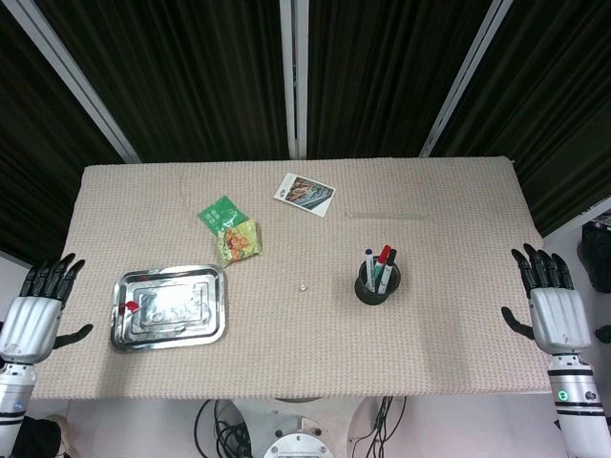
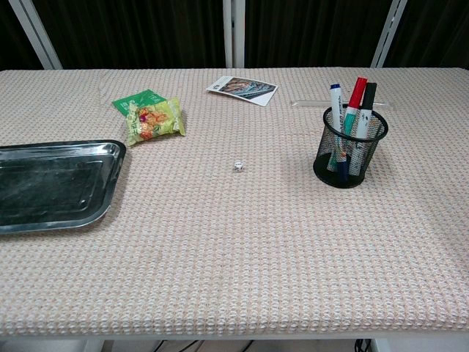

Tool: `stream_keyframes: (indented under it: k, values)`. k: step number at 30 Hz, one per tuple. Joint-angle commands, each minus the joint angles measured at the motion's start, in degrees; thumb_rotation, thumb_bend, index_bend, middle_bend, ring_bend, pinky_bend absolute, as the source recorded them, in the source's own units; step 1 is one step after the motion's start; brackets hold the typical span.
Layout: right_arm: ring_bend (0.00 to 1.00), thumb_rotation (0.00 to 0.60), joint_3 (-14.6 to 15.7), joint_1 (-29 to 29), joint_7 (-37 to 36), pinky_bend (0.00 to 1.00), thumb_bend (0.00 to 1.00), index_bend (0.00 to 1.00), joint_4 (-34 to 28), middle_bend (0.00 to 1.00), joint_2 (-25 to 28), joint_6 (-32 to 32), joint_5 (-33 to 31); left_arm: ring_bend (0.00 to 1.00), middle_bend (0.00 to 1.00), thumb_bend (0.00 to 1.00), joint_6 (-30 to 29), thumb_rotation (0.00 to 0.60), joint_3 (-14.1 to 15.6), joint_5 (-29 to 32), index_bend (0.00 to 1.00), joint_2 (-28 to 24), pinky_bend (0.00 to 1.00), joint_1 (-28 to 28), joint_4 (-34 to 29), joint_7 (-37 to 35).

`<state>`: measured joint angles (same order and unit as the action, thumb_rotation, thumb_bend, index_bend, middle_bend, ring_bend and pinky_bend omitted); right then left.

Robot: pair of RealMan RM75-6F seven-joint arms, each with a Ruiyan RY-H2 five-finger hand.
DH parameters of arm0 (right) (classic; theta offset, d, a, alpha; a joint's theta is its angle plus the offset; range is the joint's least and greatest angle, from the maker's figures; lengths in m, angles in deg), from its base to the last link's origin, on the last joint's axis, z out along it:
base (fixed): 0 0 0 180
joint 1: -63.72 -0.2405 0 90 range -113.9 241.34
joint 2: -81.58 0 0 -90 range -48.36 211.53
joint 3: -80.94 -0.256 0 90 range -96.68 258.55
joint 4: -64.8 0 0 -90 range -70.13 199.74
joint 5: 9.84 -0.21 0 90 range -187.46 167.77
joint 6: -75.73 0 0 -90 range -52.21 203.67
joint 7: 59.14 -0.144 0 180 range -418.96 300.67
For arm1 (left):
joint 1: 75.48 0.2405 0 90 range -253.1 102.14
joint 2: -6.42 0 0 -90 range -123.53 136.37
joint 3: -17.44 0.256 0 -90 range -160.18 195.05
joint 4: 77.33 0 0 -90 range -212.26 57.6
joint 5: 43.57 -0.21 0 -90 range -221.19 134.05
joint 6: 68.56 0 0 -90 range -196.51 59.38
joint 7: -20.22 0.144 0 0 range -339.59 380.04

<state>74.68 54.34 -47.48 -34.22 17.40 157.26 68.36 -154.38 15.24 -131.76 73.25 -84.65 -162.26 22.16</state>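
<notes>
I had both hands parked up off the table, palms down with fingers spread and nothing in them: the left hand [image 1: 36, 310] over the left edge, the right hand [image 1: 551, 305] over the right edge. Only the head view showed them; the chest view caught neither.

Nearest my left hand lay the shiny rectangular steel tray [image 1: 212, 329], close to the table's left edge and toward the front, its long axis running left to right, so it sat just inboard of that hand. A small red bit [image 1: 131, 305] rested on it; I could not make out what it was. In the chest view the tray [image 2: 73, 209] was cut off at the left.

Nearest my right hand stood the black mesh pen cup [image 1: 377, 283] with coloured markers upright in it, right of centre and still well apart from that hand.

Behind the tray lay two green snack packets [image 1: 229, 229], overlapping; near the back edge a printed card [image 1: 305, 194]; mid-table, a tiny white speck [image 1: 302, 285] too small to identify.
</notes>
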Motion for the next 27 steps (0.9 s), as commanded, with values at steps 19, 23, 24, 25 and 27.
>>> stream_keyframes:
  k: [19, 23, 24, 25, 27]
  values:
    - [0.00, 0.600, -1.02, -6.45, -3.95, 0.00, 0.20, 0.00, -0.05, 0.00, 4.32, -11.86, 0.02, 0.00, 0.00, 0.09, 1.74, 0.600, 0.11, 1.37, 0.04, -0.26, 0.04, 0.36, -1.37, 0.69]
    - [0.00, 0.600, -2.61, -10.09, 0.34, 0.00, 0.19, 0.00, -3.10, 0.00, 5.43, -15.92, -1.99, 0.00, 0.00, 0.09, 1.78, 0.600, -0.07, 1.59, 0.04, -0.64, 0.04, 0.42, -1.34, 0.06]
    - [0.00, 0.600, -3.12, -11.47, 1.59, 0.00, 0.19, 0.00, -4.23, 0.00, 5.78, -17.75, -3.09, 0.00, 0.00, 0.09, 1.80, 0.600, -0.11, 1.55, 0.04, -0.80, 0.04, 0.40, -1.34, -0.11]
    - [0.00, 0.600, -3.54, -12.61, 2.44, 0.00, 0.19, 0.00, -5.09, 0.00, 6.03, -19.26, -4.02, 0.00, 0.00, 0.09, 1.82, 0.600, -0.14, 1.52, 0.04, -0.89, 0.04, 0.37, -1.30, -0.23]
    - [0.00, 0.600, -4.72, -15.66, 4.35, 0.00, 0.19, 0.00, -6.80, 0.00, 6.48, -23.03, -6.42, 0.00, 0.00, 0.09, 1.92, 0.600, -0.25, 1.51, 0.04, -1.00, 0.04, 0.27, -1.13, -0.63]
